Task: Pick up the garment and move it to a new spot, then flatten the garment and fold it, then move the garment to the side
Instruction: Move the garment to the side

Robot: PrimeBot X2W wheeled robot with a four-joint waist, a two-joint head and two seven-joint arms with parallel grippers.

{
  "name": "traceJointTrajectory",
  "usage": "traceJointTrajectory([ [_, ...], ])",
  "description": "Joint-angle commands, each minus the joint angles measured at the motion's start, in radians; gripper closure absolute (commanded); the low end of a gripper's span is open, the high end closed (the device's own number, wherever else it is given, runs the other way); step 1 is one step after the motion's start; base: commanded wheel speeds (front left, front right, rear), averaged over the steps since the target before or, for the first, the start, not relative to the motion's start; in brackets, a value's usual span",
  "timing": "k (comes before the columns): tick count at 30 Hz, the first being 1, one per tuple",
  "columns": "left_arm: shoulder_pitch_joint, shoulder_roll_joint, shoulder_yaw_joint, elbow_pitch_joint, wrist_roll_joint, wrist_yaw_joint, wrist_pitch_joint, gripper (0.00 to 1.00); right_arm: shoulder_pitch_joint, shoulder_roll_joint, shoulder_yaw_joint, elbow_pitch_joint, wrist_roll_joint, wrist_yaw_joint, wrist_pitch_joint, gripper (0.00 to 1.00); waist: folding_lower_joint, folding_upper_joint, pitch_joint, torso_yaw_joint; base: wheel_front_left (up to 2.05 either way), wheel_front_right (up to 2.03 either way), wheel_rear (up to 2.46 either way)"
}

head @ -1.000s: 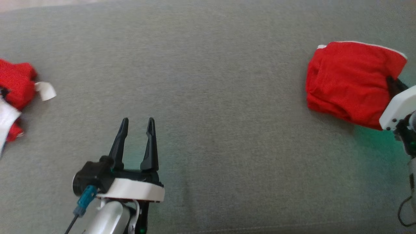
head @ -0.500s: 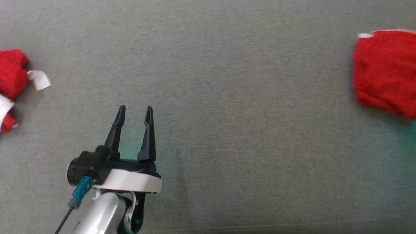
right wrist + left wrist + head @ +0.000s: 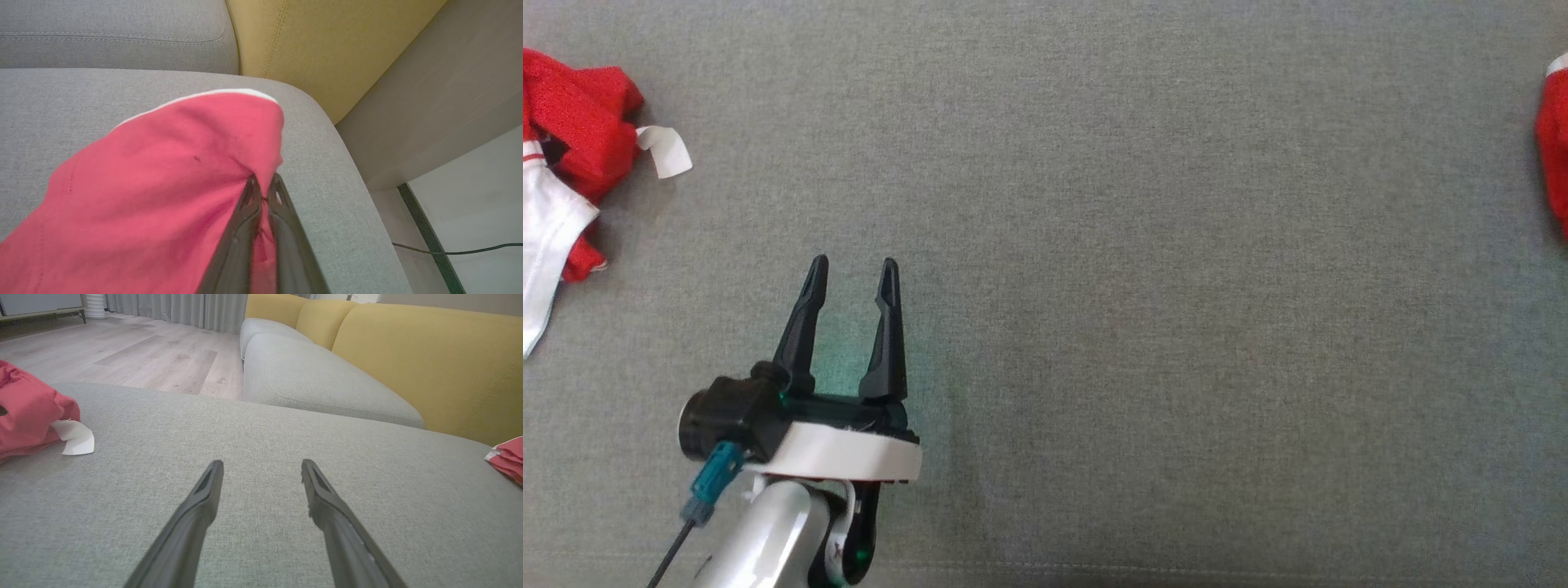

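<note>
left claw: black tapered fingers | white wrist collar | silver forearm | teal connector

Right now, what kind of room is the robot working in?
Most likely a living room at home. There is a big grey sofa with yellow backrests, a wooden floor with long curtains behind it, and a red garment lying on the seat.

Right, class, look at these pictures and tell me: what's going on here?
The robot's right gripper has its jaws shut on a red garment with white trim, which lies near the right end of the grey sofa cushion. Its left gripper hangs over bare cushion with jaws open, holding nothing. A crumpled red and white garment lies at the far left.
</note>
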Motion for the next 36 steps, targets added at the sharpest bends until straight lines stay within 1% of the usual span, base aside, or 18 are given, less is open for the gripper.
traceJointTrajectory([
  [1,-0.022,0.022,0.036,-0.033,0.010,0.010,0.001,0.00,-0.021,-0.031,-0.001,-0.027,-0.018,0.007,-0.018,0.00,-0.0001,0.0000,0.003,0.000,0.00,0.00,0.00],
  [6,-0.019,0.021,0.036,-0.024,0.007,0.015,-0.002,0.00,-0.034,-0.005,-0.005,-0.042,-0.091,0.007,-0.086,0.00,-0.0001,0.0000,-0.005,-0.012,0.00,0.00,0.00],
  [10,-0.014,0.019,0.034,-0.019,0.003,0.015,-0.004,0.00,-0.043,0.019,0.011,-0.058,-0.100,0.007,-0.109,0.00,-0.0001,0.0000,-0.020,-0.027,0.00,0.00,0.00],
  [15,-0.011,0.017,0.038,-0.003,-0.009,0.010,-0.010,0.00,-0.055,0.065,0.090,-0.115,-0.086,0.007,-0.131,0.00,-0.0001,0.0000,-0.056,-0.060,0.00,0.00,0.00],
  [19,-0.016,0.011,0.047,0.027,-0.025,0.000,-0.018,0.00,-0.045,0.121,0.170,-0.174,-0.042,0.007,-0.153,0.00,-0.0001,0.0000,-0.105,-0.081,0.00,0.00,0.00],
  [26,0.000,0.010,0.078,0.116,-0.060,-0.010,-0.032,0.00,0.035,0.232,0.312,-0.258,0.025,0.007,-0.228,0.00,-0.0001,0.0000,-0.219,-0.120,0.00,0.00,0.00],
  [32,0.049,0.003,0.107,0.164,-0.085,-0.010,-0.045,0.00,0.153,0.341,0.343,-0.288,0.029,0.007,-0.324,0.00,-0.0001,0.0000,-0.300,-0.139,0.00,0.00,0.00],
  [36,0.095,-0.001,0.119,0.184,-0.101,-0.005,-0.049,0.00,0.259,0.410,0.350,-0.299,0.004,0.007,-0.387,0.00,-0.0001,0.0000,-0.344,-0.143,0.00,0.00,0.00],
])
